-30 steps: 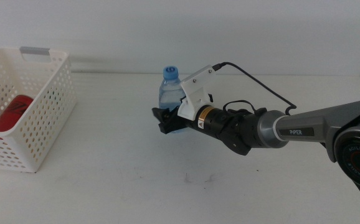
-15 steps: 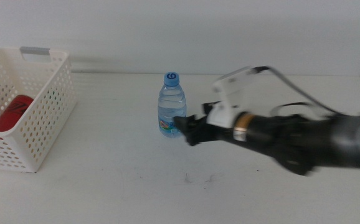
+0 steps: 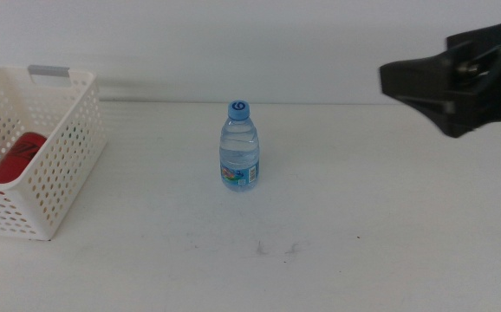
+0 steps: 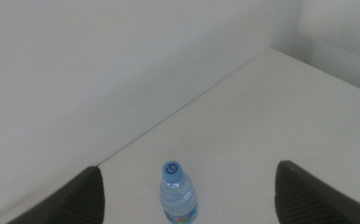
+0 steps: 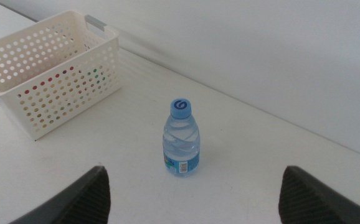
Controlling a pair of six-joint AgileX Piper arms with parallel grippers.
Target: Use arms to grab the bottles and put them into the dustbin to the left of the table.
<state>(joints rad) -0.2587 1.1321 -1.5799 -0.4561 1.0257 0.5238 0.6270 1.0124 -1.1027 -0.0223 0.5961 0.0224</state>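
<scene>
The water bottle stands upright at the middle of the table, free of both grippers. In the middle view, a red can lies in the dustbin at nine o'clock (the right wrist view shows only colour through the perforations). The right gripper, at two o'clock, hangs released, jaws wide. The left gripper is spread too, unseen in the middle view.

Lone water bottle, open all around
</scene>
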